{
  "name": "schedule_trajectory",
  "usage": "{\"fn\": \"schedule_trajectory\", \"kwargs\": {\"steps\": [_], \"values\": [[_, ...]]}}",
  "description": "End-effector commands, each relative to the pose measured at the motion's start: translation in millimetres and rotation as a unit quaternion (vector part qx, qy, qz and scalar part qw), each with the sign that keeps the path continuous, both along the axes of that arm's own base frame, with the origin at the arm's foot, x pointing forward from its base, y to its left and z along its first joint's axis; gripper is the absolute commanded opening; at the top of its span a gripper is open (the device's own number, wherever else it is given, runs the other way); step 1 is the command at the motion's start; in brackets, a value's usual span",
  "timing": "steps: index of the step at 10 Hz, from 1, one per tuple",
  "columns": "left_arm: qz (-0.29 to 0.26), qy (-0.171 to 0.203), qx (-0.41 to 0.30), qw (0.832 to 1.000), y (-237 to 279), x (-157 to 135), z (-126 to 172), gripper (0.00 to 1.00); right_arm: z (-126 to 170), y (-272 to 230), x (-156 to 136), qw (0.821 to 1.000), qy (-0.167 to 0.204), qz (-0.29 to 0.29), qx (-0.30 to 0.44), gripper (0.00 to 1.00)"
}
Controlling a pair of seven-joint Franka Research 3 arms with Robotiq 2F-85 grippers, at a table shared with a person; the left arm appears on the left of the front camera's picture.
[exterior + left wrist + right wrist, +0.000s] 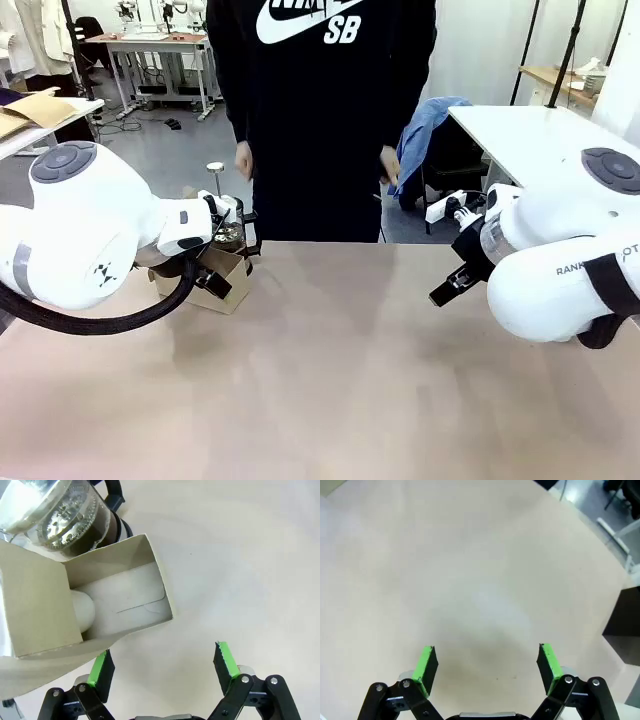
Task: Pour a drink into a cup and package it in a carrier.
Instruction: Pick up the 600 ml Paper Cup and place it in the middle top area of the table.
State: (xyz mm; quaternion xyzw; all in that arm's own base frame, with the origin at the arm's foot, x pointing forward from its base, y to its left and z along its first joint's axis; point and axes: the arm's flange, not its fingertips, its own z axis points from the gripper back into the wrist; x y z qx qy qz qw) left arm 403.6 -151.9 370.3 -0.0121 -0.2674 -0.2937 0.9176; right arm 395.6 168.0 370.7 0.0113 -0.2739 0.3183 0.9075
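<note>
The right gripper (486, 652) is positioned above the table (470, 555) with jaws spread wide and nothing between the green pads (429, 662). The beige table surface beneath it is bare. A black box-shaped object (625, 622) sits at the table's right edge.

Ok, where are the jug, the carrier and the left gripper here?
jug (70, 515): left wrist view, glass wall.
carrier (35, 605): left wrist view, large cardboard flap.
left gripper (163, 655): left wrist view, midway between fingertips.
</note>
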Motion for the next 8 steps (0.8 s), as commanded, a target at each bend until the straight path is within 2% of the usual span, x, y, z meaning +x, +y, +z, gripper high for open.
{"fn": "schedule_trajectory", "kwargs": {"steps": [1, 8], "values": [[0.000, 0.000, 0.000, 1.000, 0.0, 0.0, 0.0, 1.00, 0.1, 0.0, 0.0, 1.000, 0.000, 0.000, 0.000, 1.00], [0.000, 0.000, 0.000, 1.000, 0.0, 0.0, 0.0, 1.00, 0.1, 0.0, 0.0, 1.000, 0.000, 0.000, 0.000, 1.00]]}}
